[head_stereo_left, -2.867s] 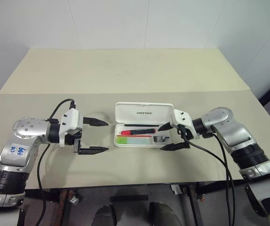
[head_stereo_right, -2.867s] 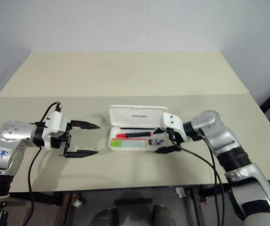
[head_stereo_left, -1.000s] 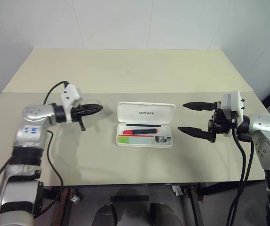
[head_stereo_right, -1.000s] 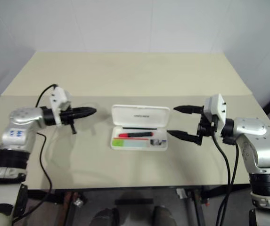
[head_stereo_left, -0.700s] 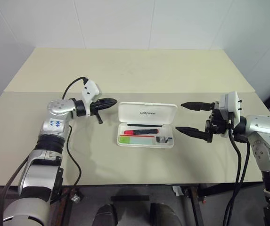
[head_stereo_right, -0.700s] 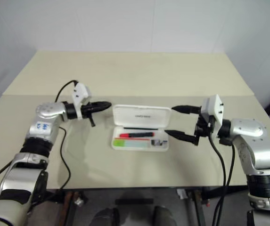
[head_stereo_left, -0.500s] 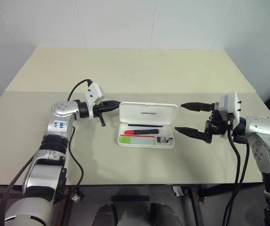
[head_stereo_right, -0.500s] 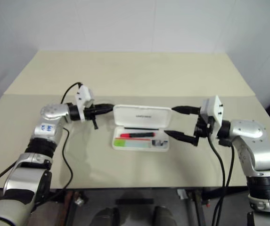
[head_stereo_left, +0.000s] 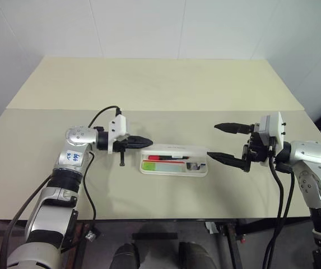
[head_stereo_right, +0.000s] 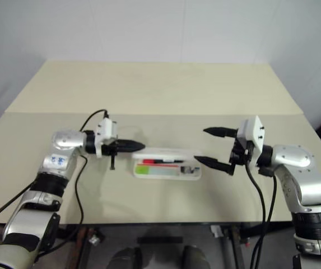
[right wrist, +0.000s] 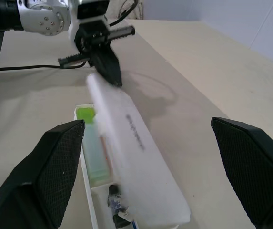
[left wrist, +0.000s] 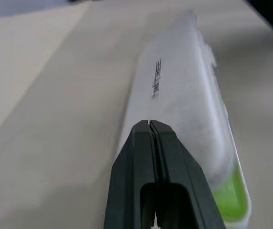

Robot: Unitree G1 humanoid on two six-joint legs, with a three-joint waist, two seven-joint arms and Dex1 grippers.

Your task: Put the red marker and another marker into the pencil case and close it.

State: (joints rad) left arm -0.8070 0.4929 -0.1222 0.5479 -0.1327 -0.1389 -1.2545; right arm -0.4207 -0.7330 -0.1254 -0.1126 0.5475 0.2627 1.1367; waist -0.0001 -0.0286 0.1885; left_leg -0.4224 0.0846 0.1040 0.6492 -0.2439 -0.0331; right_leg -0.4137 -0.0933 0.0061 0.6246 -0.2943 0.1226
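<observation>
Left claw [head_stereo_left: 147, 140]: fingers pressed together, holding nothing, tip set against the back of the lid at the left end of the pencil case [head_stereo_left: 174, 161]. In the left wrist view the closed fingers [left wrist: 156, 157] rest on the white lid, logo side facing them.

Pencil case lies near the middle of the bench [head_stereo_left: 149, 89], nearer the front edge than the back. Lid tipped well forward over the tray, not yet shut; a gap shows along the front. Inside, the red marker [head_stereo_left: 161, 158] lies lengthwise toward the hinge side. A flat green and pale block sits in the left end of the tray in front of it. A small grey stub [head_stereo_left: 192, 166] lies at the right end. The things inside look seated, so I judge only the closing is left.

Right claw [head_stereo_left: 225, 144]: fingers spread wide, empty, held just off the right end of the case, not touching.

Handling, as judgement: hard shell, light, smooth, likely to skid on the bench if pushed sideways. No need to grip it. Press down on the lid's flat top near its free front edge, mid-length. Steady the right end with the other claw if it slides. Watch that nothing inside rides up under the rim.
</observation>
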